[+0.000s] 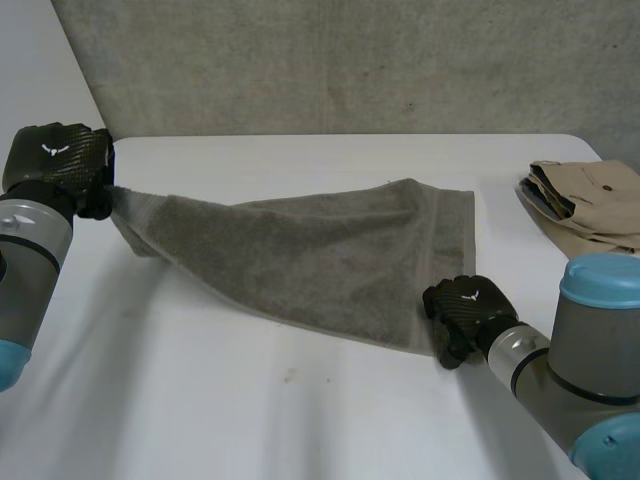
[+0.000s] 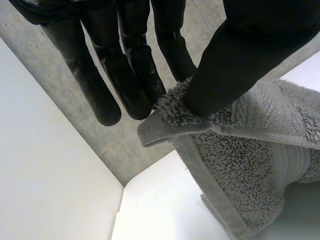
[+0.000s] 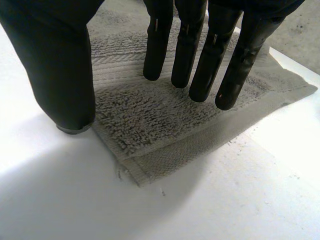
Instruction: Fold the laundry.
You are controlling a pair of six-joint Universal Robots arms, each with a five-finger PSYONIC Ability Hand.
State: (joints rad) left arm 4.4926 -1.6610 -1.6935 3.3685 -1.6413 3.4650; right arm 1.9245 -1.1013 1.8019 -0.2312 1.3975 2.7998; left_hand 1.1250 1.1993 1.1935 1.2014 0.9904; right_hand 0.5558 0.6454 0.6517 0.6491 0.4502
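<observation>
**Towel strung on a diagonal, far left down to near right**

Pinches one corner of the grey towel (image 1: 310,260) between thumb and fingers (image 2: 135,85) of the left hand (image 1: 62,160), raised off the table (image 1: 250,420) above its far left corner. Holds the right hand (image 1: 462,312) at the opposite corner of the towel, toward the near right edge of the tabletop, with fingers (image 3: 200,60) straight and spread over the terry and the thumb tip set down just beside the hem. Clamps nothing there. Cannot tell whether those fingertips press the cloth or only hang over it.

Stretches the towel's long axis slantwise, from the lifted far-left corner down to the flat near-right one, with the far right corner lying spread on the tabletop.

Seems to hinge the coming move on that diagonal. Puts the free corner directly under the right hand's fingers, so probably needs only a closing pinch there before any lift or squaring-up for a fold.

Finds no basket or bin. Notes only a folded beige garment (image 1: 585,200) at the right edge of the tabletop, well apart from the towel.
</observation>
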